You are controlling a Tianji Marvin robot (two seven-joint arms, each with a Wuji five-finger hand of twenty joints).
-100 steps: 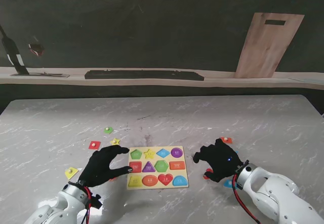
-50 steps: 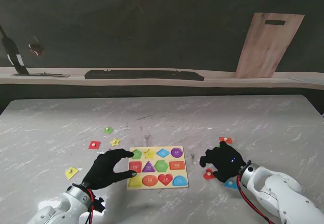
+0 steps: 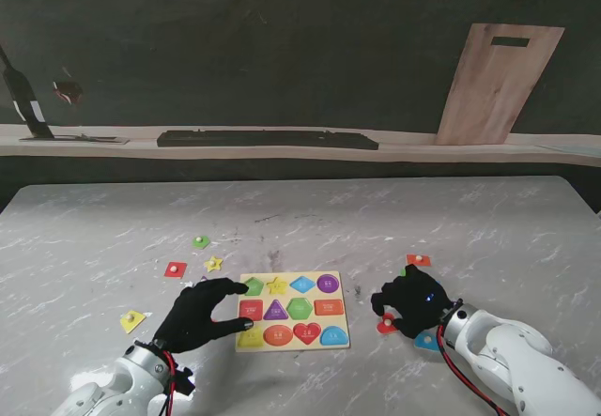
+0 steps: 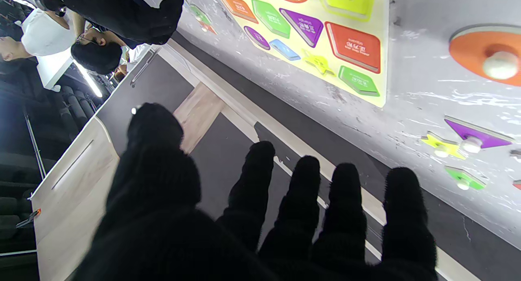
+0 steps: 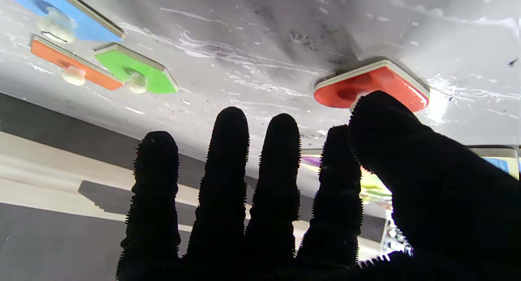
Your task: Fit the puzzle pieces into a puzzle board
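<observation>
The puzzle board [image 3: 293, 311] lies between both gloved hands. The left hand [image 3: 199, 315], fingers spread and empty, hovers at its edge. The right hand [image 3: 413, 300], also spread, thumbs a red heart piece [image 5: 368, 88]; pressing could skid it away.

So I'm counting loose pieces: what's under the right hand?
The black-gloved right hand has its thumb at the knob of a red heart-shaped piece lying on the grey marble table. The palm hides anything else underneath.
</observation>
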